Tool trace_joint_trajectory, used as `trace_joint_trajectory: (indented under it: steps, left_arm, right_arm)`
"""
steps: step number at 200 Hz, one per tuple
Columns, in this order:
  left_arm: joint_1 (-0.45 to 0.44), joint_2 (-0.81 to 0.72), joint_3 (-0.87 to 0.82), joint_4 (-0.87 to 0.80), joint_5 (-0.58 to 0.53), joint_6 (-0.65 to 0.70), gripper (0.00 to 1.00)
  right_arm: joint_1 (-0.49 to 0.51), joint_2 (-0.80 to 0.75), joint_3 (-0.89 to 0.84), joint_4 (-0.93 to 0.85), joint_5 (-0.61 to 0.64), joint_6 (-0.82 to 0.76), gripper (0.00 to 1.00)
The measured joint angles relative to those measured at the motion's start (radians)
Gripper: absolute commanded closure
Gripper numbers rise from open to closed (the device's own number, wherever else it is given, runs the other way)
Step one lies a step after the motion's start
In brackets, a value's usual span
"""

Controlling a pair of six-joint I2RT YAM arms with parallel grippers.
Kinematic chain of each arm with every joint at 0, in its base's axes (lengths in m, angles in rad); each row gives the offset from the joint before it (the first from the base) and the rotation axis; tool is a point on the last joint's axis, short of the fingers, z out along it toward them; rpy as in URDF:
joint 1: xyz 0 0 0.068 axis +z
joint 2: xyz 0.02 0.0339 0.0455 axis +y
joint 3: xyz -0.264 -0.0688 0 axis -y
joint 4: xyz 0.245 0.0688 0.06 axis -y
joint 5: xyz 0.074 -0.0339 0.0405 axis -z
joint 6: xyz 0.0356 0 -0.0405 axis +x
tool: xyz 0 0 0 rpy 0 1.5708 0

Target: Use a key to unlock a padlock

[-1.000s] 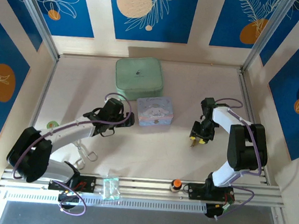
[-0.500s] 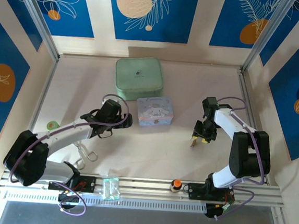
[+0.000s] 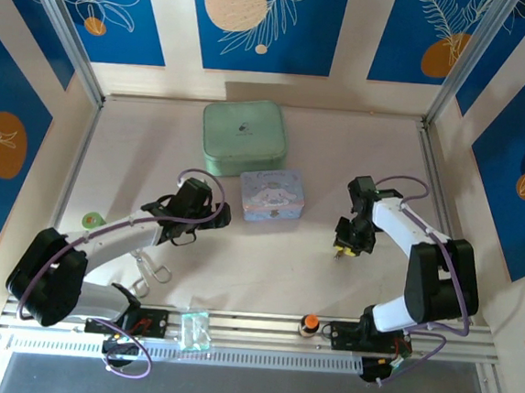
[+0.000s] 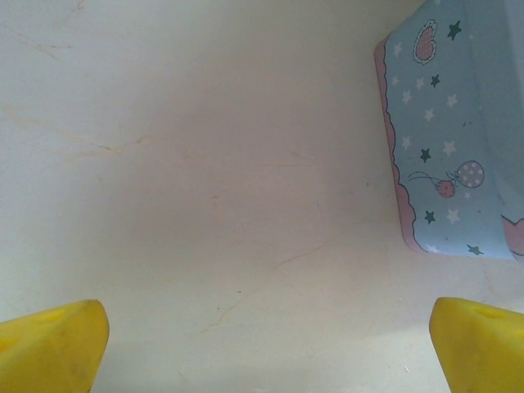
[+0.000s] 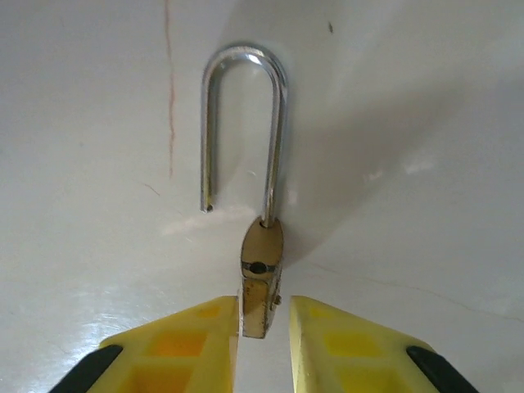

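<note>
Right gripper is around the padlock but not closed on it, with a yellow pad on either side of the brass body, which shows edge-on in the wrist view. A thin sliver of light shows at the right-hand pad, so judge the grip as not closed. From above, the lock sits at that gripper's tip on the right part of the table, well apart from the blue tin. Shackle: the long leg is seated in the body, and the short leg ends in free air beside it, turned out of line with the body. You can read that as released, so the unlocking looks essentially done. Key: too small to pick out, so I cannot tell where it lies; do not assume it sits in the cylinder. Left gripper hangs over bare table just left of the tin, fingers spread wide with nothing between them. For the step in hand, squeeze evenly on the flat faces and avoid rolling the wrist, since the narrow body could pivot between the pads. Lift the shackle tip clear of the table before any travel, because a drag may swing it toward its hole.
</note>
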Motion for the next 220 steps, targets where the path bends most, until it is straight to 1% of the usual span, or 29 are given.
trace_joint_trajectory:
  steps: [25, 86, 113, 153, 172, 203, 220]
  left_arm:
    - [0.000, 0.009, 0.000, 0.007, 0.010, 0.000, 0.00]
    - [0.000, 0.017, -0.013, 0.019, 0.039, -0.016, 0.00]
    - [0.000, 0.017, -0.013, 0.022, 0.042, -0.026, 0.00]
    - [0.000, 0.017, -0.013, 0.022, 0.042, -0.027, 0.00]
    - [0.000, 0.017, -0.013, 0.022, 0.042, -0.027, 0.00]
    - [0.000, 0.015, -0.017, 0.021, 0.042, -0.031, 0.00]
    - [0.000, 0.008, -0.018, 0.019, 0.040, -0.030, 0.00]
  right_arm:
    - [0.000, -0.026, -0.035, 0.002, 0.003, 0.029, 0.89]
    - [0.005, -0.065, -0.063, 0.020, 0.023, 0.076, 0.89]
    - [0.031, -0.078, -0.071, 0.013, 0.058, 0.107, 0.81]
    - [0.072, -0.089, -0.092, -0.015, 0.101, 0.154, 0.77]
    - [0.085, -0.102, -0.103, -0.026, 0.108, 0.173, 0.68]
    - [0.094, -0.106, -0.107, -0.035, 0.124, 0.192, 0.66]
    - [0.090, -0.117, -0.107, -0.035, 0.130, 0.188, 0.59]
